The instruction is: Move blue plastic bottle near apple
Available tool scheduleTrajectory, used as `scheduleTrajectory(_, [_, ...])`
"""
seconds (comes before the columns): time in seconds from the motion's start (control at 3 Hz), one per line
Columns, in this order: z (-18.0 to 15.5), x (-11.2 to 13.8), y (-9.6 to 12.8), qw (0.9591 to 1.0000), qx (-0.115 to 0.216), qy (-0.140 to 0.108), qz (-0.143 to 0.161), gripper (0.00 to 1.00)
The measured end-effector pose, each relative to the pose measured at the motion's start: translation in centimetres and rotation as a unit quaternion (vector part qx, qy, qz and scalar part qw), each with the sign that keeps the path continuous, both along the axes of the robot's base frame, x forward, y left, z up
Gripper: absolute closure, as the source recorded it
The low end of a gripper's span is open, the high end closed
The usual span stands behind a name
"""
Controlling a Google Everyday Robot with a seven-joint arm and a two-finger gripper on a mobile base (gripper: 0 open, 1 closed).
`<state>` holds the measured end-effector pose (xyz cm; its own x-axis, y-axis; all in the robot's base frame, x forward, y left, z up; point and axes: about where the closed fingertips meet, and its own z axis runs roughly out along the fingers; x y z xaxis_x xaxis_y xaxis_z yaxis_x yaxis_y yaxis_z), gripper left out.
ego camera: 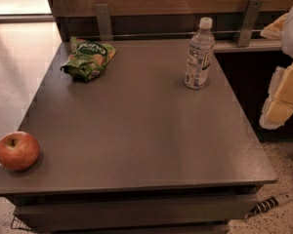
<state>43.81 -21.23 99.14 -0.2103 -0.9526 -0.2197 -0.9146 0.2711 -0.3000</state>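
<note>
Though laid out plainly enough, counts as not yet begun by the look of things: no part of the move done so far.

Nearest, at the near-left corner of the worktop [136,130]: the apple [17,151], red with yellowish patches, stem up, resting just inside the edge with nothing touching it.

Further back, out beyond the worktop's right edge and clear of its surface: the gripper [283,99], white and yellow, only partly in view. Fully open. Has hold of neither task thing, judging by both resting free on the worktop.

Further still, in the far-right part of the worktop: the blue plastic bottle [199,57], upright, white cap on, label toward the camera, standing alone. Sits about as far across the worktop from the apple as possible, on the opposite diagonal, so well apart from it.

Farthest, in the far-left part of the worktop: a green snack bag [88,57], crumpled, lying flat, off the straight line from bottle to apple.

Left to do, as a judgement: everything. Reaching in over the right edge, closing on the bottle, carrying it across the bare middle of the worktop, and setting it upright just beside the apple, without nudging the apple off the near-left corner.
</note>
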Motion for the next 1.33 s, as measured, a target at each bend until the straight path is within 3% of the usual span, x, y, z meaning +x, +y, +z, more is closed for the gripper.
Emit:
scheduleTrajectory(0.33, [0.0, 0.0, 0.0, 1.0, 0.0, 0.0, 0.0, 0.0])
scheduleTrajectory(0.67, [0.1, 1.3, -0.6, 0.9995, 0.028, -0.009, -0.014, 0.0])
scheduleTrajectory(1.0, [-0.2, 3.9, -3.0, 0.9887, 0.126, -0.054, -0.06, 0.0])
scheduleTrajectory(1.33, [-0.7, 7.0, -4.6, 0.9627, 0.232, -0.109, -0.087, 0.0])
